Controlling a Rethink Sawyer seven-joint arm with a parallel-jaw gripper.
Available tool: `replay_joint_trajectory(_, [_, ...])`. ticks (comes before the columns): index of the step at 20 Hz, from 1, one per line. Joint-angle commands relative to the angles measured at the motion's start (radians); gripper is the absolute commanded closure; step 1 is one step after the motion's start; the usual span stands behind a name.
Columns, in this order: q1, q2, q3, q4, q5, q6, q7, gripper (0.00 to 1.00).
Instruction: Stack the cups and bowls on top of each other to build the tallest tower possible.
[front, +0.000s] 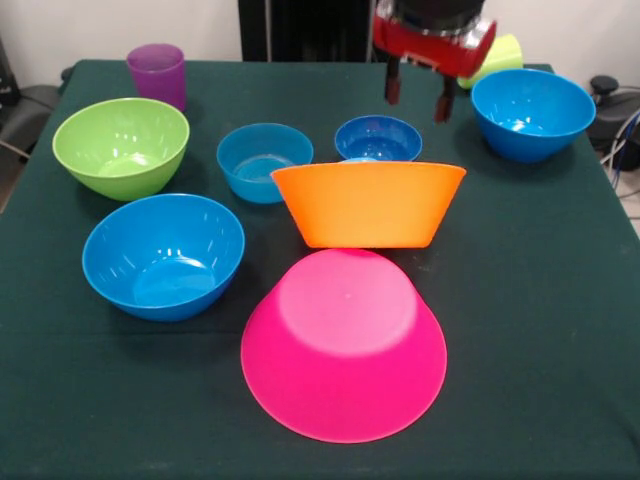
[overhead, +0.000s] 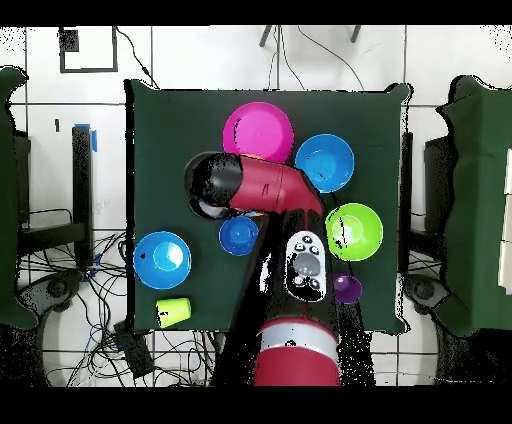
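An upside-down big pink bowl (front: 345, 345) (overhead: 258, 132) lies at the front. Right behind it is the orange bowl (front: 368, 203), tipped back; in the overhead view the arm hides it. Further back sit the small dark-blue bowl (front: 378, 138) (overhead: 238, 235) and the small light-blue bowl (front: 264, 160). My gripper (front: 416, 98) hangs open and empty above the cloth, between the dark-blue bowl and a medium blue bowl (front: 532, 113) (overhead: 162, 260). Behind the gripper a yellow-green cup (front: 495, 58) (overhead: 173, 311) lies on its side. No tower shows.
A green bowl (front: 121, 147) (overhead: 353, 231) and another medium blue bowl (front: 163, 255) (overhead: 324, 163) stand on the left of the front view. The purple cup (front: 157, 75) (overhead: 348, 288) stands upright at the far left corner. A sliver of light blue peeks over the orange bowl's far rim.
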Motion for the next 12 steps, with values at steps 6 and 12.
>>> replay_joint_trajectory(6, [0.160, -0.052, -0.141, 0.149, 0.206, 0.015, 0.582, 0.00])
replay_joint_trajectory(12, [0.080, -0.096, -0.003, 0.350, 0.334, -0.321, 0.461, 0.00])
